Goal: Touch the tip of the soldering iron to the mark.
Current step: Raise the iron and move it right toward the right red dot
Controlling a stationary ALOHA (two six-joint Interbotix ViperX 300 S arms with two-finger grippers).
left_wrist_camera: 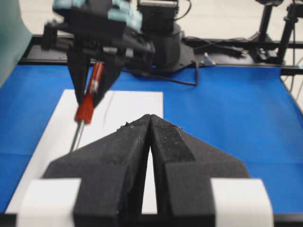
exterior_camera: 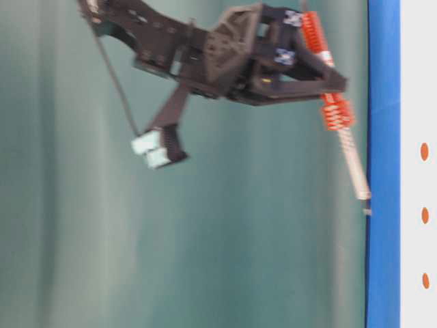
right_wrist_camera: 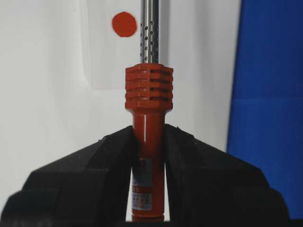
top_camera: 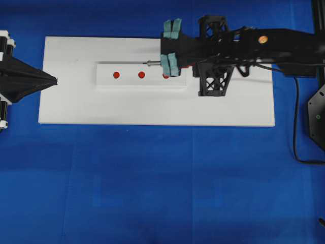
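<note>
Tabletop: blue cloth [top_camera: 152, 178] all over, with a big white board [top_camera: 71, 109] lying flat on it, toward the far edge in the overhead view.
Strip: white strip [top_camera: 127, 84] sits on the board, roughly mid-board, with three red dots in a row running left to right.
Mark: the middle dot [top_camera: 141, 74], bare and easy to see from overhead. Left dot [top_camera: 116, 75] is also clear, right dot [top_camera: 166, 76] is half tucked under the right arm's hardware.
Right pincer: [right_wrist_camera: 148, 142] clenched on the iron's red-orange handle, jaws pressed on both sides of it, just behind the ribbed collar.
Iron: [right_wrist_camera: 148, 109] held up off the board, shaft pointing left along the far edge of the strip in the overhead view. From the table-level view it's tilted, shaft angling toward the board.
Tip: [top_camera: 145, 63] ends beyond the far side of the strip, near the mark but off to its far-right side, not on it. Table-level view shows the shaft's end [exterior_camera: 367, 208] close to the surface; too blurry to say if it touches.
Wrist view: only one red dot [right_wrist_camera: 124, 24] shows, just left of the perforated shaft. Can't tell from that view alone which dot it is.
Left pincer: [top_camera: 55, 80] clenched on nothing, fingers meeting at a point, parked at the board's left edge, well apart from the strip.
Cord: black cord [top_camera: 296, 122] trails down the right side of the tabletop.
</note>
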